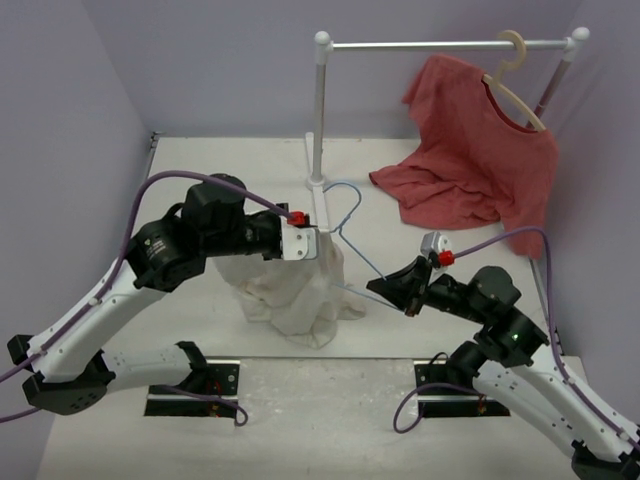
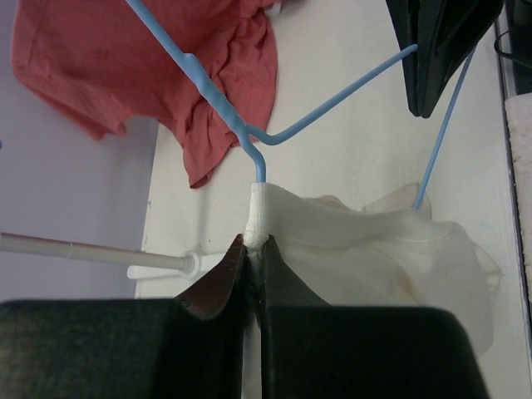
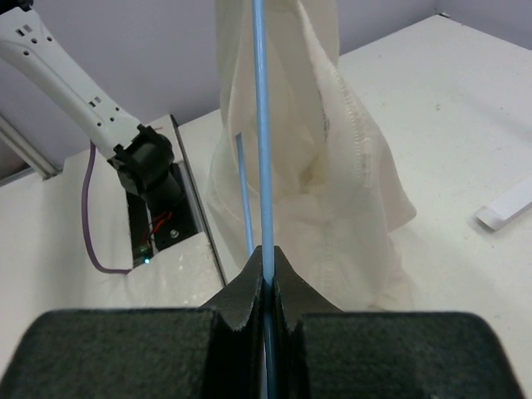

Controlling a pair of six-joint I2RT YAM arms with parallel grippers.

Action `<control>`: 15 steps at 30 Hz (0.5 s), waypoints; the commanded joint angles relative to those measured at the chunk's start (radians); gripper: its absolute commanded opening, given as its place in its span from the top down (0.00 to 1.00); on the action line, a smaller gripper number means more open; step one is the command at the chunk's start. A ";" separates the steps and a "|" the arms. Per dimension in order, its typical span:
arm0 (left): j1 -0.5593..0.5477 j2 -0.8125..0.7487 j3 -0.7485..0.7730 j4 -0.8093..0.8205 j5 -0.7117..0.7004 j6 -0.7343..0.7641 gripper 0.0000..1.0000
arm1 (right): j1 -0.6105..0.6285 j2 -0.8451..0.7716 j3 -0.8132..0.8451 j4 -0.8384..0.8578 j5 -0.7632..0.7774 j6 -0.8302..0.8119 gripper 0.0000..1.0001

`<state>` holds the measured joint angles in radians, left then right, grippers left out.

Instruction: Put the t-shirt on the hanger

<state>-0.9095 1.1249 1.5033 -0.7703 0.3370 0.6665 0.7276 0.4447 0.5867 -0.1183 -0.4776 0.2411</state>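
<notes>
The cream-white t-shirt [image 1: 295,290] hangs bunched in the middle of the table, held up by my left gripper [image 1: 312,243], which is shut on its collar [image 2: 259,212]. The light-blue wire hanger [image 1: 355,250] runs into the shirt; its hook [image 1: 347,192] sticks up behind. My right gripper [image 1: 400,290] is shut on one end of the hanger wire [image 3: 261,166], to the right of the shirt. In the left wrist view the hanger's neck [image 2: 224,108] rises out of the collar. The shirt [image 3: 332,166] drapes beyond the wire in the right wrist view.
A white clothes rail [image 1: 322,110] stands at the back. A red t-shirt [image 1: 470,150] hangs on a beige hanger [image 1: 515,95] at its right end and trails onto the table. A small white strip [image 3: 507,208] lies on the table.
</notes>
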 commanded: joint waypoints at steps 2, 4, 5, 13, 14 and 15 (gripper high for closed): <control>-0.008 -0.026 -0.149 0.189 -0.083 -0.138 1.00 | 0.007 0.071 0.107 0.127 0.066 -0.029 0.66; -0.009 -0.054 -0.228 0.259 -0.251 -0.197 1.00 | 0.006 0.102 0.111 0.124 0.143 -0.010 0.33; -0.009 -0.072 -0.273 0.297 -0.365 -0.229 1.00 | 0.007 0.119 0.109 0.123 0.192 0.003 0.20; -0.009 -0.201 -0.381 0.276 -0.737 -0.367 1.00 | 0.007 -0.031 0.032 -0.003 0.553 0.163 0.01; -0.009 -0.203 -0.378 0.275 -0.735 -0.367 1.00 | 0.006 -0.034 0.032 -0.006 0.560 0.187 0.01; -0.009 -0.231 -0.377 0.273 -0.734 -0.376 1.00 | 0.007 -0.060 0.032 -0.026 0.608 0.215 0.01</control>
<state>-0.9222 0.9928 1.0966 -0.5654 -0.2493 0.3667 0.7288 0.4647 0.6164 -0.1111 -0.0974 0.3402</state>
